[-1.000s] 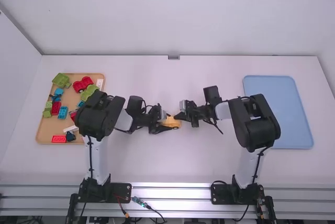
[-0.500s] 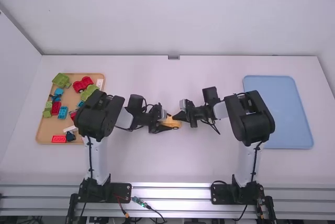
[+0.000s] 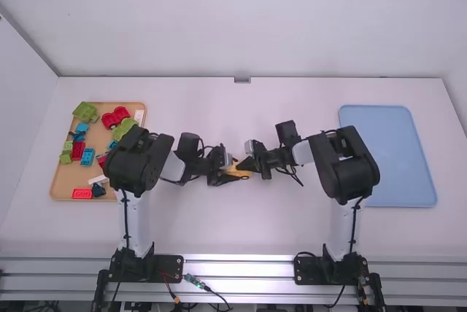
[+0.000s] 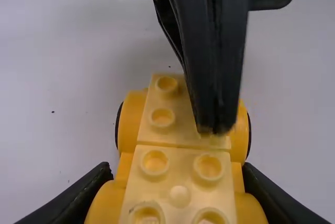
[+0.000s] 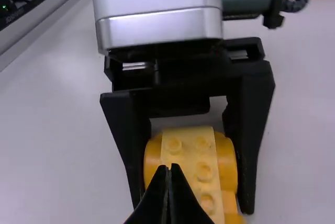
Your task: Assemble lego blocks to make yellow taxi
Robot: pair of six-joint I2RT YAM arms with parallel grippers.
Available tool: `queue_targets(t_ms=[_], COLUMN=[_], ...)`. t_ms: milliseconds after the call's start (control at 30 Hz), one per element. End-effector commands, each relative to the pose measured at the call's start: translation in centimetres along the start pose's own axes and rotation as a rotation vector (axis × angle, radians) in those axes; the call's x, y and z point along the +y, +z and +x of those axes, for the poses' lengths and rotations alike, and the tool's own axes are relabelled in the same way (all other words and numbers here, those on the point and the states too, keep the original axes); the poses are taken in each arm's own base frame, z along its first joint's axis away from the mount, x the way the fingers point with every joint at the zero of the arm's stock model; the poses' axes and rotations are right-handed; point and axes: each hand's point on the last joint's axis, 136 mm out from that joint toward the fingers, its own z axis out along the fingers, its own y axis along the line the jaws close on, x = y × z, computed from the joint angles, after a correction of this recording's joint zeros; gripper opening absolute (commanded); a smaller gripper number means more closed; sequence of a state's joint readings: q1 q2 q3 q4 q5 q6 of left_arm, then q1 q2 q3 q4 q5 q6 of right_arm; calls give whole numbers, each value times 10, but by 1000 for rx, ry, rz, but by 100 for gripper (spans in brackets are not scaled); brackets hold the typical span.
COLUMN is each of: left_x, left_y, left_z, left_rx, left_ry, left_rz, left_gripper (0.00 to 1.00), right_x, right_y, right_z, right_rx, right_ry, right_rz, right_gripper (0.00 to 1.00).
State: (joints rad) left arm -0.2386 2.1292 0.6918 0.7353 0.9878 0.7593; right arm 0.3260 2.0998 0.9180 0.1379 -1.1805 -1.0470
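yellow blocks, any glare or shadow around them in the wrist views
Left wrist view: pale highlights on the yellow blocks, soft shadow on the table beyond them; right wrist view: bright shine on the left arm's pale casing.

The left arm [image 3: 139, 159] and right arm [image 3: 352, 170] both bend at the elbow and turn inward, their wrists facing each other above the worktop [image 3: 292, 232]. The left pincer [image 3: 239, 174] has its fingers [image 4: 84, 195] apart, clamped on what lies between them. The right pincer [image 3: 241, 166] has its fingers pressed together into a narrow point, which in the right wrist view shows between the left one's parted fingers. In the high view the tips are small and dark, but seem nearly to meet.
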Motion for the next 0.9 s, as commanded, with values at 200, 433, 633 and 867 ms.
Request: queue_targets(t_ms=[200,433,633,867], left_x=[-5,-7,-7,-3], left_y=[0,0,0,2], left_z=[28,27,27,28], left_rx=[99,90,92,108], left_ry=[-43,-44,-44,-75], left_rz=[-38,-30,-30,-16], left_gripper=[28,27,27,24], right_x=[1,-7,-6,-3], right_y=[-1,-3,5,-1], right_z=[40,53,61,50], right_rx=[146,142,105,99], right_ry=[50,87,106,75], right_rz=[57,88,30,-34], right_gripper=[0,0,0,0])
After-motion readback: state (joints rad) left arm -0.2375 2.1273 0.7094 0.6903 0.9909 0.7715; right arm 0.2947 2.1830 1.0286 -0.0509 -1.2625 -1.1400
